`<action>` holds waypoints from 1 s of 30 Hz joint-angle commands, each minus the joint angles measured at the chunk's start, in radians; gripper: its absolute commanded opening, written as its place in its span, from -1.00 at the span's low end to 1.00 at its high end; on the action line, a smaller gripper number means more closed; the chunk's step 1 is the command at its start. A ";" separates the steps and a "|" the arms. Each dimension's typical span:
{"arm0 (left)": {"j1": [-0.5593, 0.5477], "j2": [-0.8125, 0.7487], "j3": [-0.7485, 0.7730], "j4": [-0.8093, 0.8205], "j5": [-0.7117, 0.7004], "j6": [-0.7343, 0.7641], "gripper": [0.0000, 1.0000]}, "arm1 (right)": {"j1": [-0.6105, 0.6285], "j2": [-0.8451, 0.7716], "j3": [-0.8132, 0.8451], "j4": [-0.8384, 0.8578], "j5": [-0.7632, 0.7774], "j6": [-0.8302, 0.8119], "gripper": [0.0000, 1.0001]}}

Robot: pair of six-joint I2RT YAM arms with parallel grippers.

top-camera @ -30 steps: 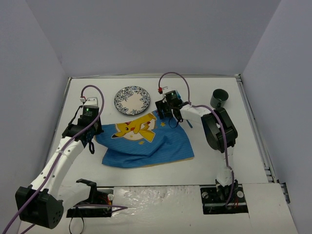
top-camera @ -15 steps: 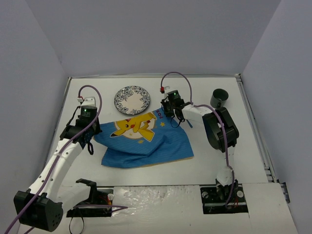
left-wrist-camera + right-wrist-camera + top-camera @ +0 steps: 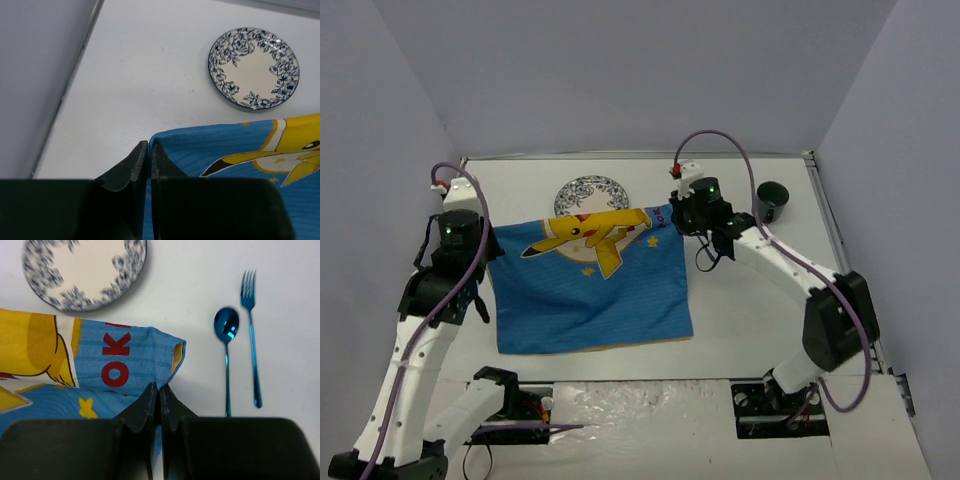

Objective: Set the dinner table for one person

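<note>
The left gripper (image 3: pixel 149 161) and right gripper (image 3: pixel 160 401) are each clamped on a far corner of the mat (image 3: pixel 590 295), spread mid-table (image 3: pixel 750 320) by the plate (image 3: pixel 588 190). Mat-laying looks underway. Next, lower both corners evenly and flat, then release.

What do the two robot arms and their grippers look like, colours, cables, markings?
Both left arm and right arm: white link shells, black joint housings, each with a green light. A purple cable loops along each. Matte black wedge fingers, tapering to thin tips, on left gripper and right gripper.
</note>
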 commanded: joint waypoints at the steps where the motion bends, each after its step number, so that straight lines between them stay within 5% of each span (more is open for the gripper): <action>1: 0.011 -0.083 0.121 0.052 -0.051 0.115 -1.00 | 0.002 -0.264 -0.010 0.031 0.046 0.005 -1.00; 21: 0.009 -0.432 0.211 0.004 0.012 0.235 -1.00 | 0.040 -0.748 -0.065 -0.019 -0.275 -0.008 -1.00; 30: 0.009 -0.248 0.115 -0.051 -0.133 0.165 -1.00 | 0.060 -0.663 -0.175 -0.029 -0.204 0.115 -1.00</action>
